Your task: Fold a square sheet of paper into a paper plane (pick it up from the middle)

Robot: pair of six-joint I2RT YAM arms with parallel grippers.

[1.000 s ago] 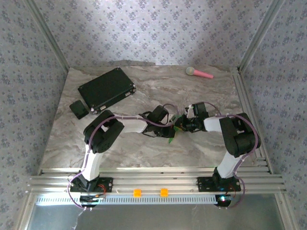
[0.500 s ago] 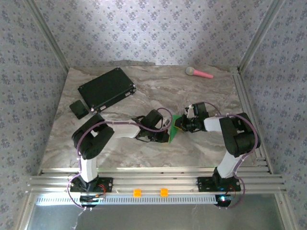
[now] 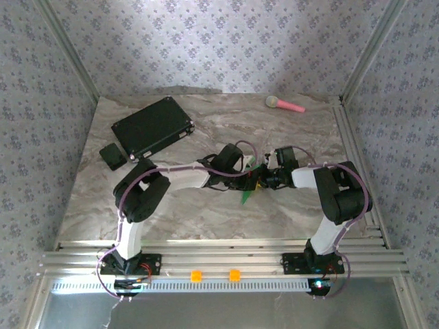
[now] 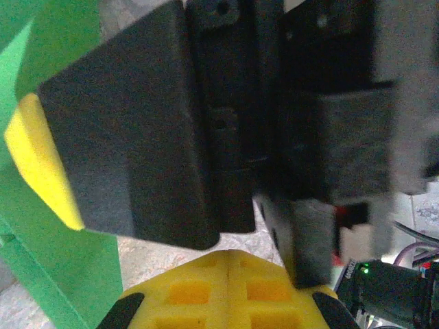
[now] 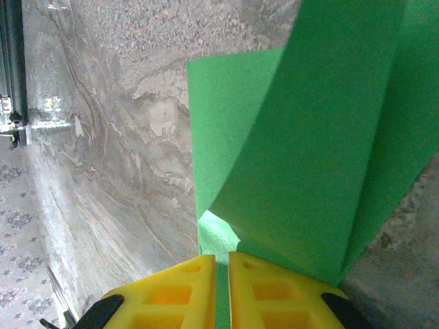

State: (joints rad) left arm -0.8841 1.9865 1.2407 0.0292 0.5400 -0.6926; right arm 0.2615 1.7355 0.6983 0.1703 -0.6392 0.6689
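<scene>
Green paper (image 5: 315, 123) sat centre of top view, between grippers. Right gripper (image 5: 221, 264) part open at its folded bit; left gripper (image 4: 227, 271) pads pressed together. Looked light, floppy, crumple-prone: hold near crease.

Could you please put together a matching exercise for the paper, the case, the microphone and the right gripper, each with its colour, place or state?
Things:
1. paper
2. case
3. microphone
4. right gripper

Descriptions:
a. black, far left
b. part open at the sheet
c. bright green
d. pink handle, far right

Pairs: 1-c, 2-a, 3-d, 4-b
</scene>
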